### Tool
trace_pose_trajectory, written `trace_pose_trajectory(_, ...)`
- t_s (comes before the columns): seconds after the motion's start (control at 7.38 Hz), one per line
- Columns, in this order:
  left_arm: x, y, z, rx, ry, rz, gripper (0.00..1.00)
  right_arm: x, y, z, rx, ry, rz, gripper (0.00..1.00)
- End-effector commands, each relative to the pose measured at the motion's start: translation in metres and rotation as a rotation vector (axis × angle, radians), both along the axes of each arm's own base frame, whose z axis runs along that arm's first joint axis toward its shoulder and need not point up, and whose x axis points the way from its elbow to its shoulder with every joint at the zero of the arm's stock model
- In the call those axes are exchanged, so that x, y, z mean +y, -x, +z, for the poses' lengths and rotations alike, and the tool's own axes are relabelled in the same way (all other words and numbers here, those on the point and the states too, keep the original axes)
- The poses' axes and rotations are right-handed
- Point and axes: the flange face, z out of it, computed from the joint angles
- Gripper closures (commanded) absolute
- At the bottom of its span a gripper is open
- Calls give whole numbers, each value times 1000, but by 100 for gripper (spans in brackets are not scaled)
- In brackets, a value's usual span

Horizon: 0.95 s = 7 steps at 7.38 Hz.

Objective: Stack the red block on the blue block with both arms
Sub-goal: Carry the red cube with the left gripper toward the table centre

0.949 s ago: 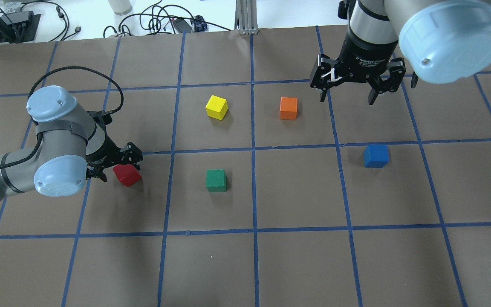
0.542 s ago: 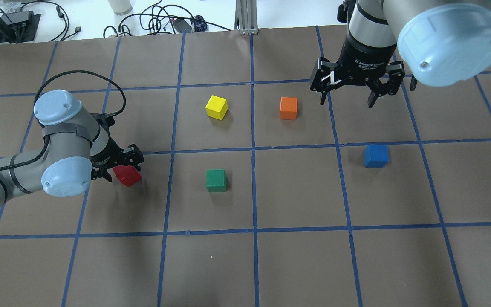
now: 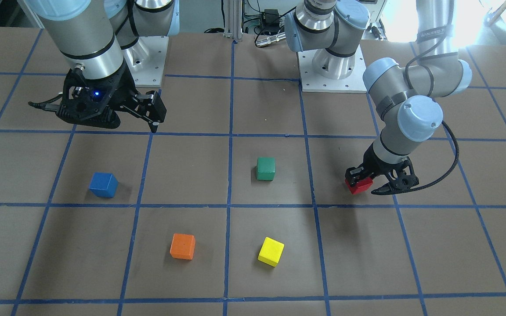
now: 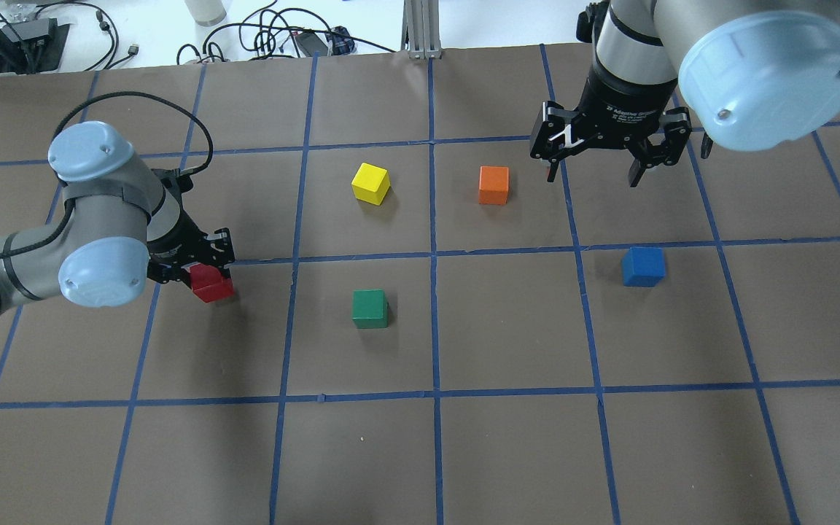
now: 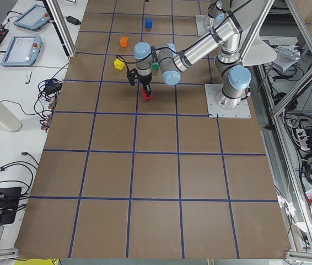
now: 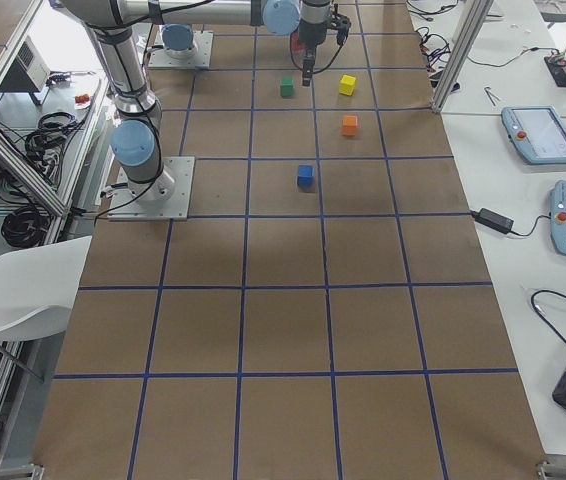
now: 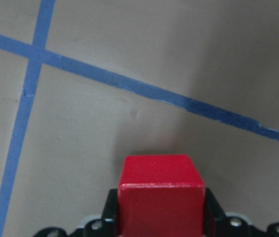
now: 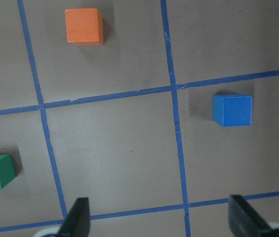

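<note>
The red block (image 4: 212, 284) sits at the table's left, clamped between the fingers of my left gripper (image 4: 197, 268). The left wrist view shows it (image 7: 160, 197) squeezed between both pads, at or just above the brown table; I cannot tell which. It also shows in the front view (image 3: 359, 186). The blue block (image 4: 643, 266) rests alone on the right side, also seen in the right wrist view (image 8: 232, 109). My right gripper (image 4: 595, 173) hangs open and empty above the table, behind the blue block and well apart from it.
A green block (image 4: 370, 308) lies between the red and blue blocks. A yellow block (image 4: 370, 183) and an orange block (image 4: 494, 185) lie farther back. Blue tape lines grid the brown table. Cables lie past the far edge.
My left gripper has closed on the red block and squared it up, shifting it slightly left and back. The right gripper has barely moved.
</note>
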Motion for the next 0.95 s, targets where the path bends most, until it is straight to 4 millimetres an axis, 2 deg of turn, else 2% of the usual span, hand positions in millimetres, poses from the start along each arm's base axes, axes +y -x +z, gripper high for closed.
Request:
trace_pose_trajectory(0.0, -36, 69, 77, -2, 12, -146, 88, 0, 0, -1, 0, -2, 0, 0)
trace_pose_trajectory(0.14, -32, 131, 91, 1, 43, -179, 88, 0, 0, -1, 0, -2, 0, 0)
trace_pose_trajectory(0.27, -28, 187, 97, 20, 60, -214, 88, 0, 0, -2, 0, -3, 6, 0)
trace_pose_trajectory(0.41, -19, 240, 89, 77, 48, -208, 88, -2, 3, 0, 1, 1, 5, 0)
trace_pose_trajectory(0.54, -11, 279, 76, 81, 33, -201, 89, -3, 11, 3, 15, 9, 10, 0)
trace_pose_trajectory(0.68, -3, 317, 54, 102, 19, -238, 90, -2, 9, 4, 18, 11, 13, 0)
trace_pose_trajectory(0.81, -1, 339, 32, 121, 13, -242, 90, -2, 10, 6, 20, 14, 11, 0)
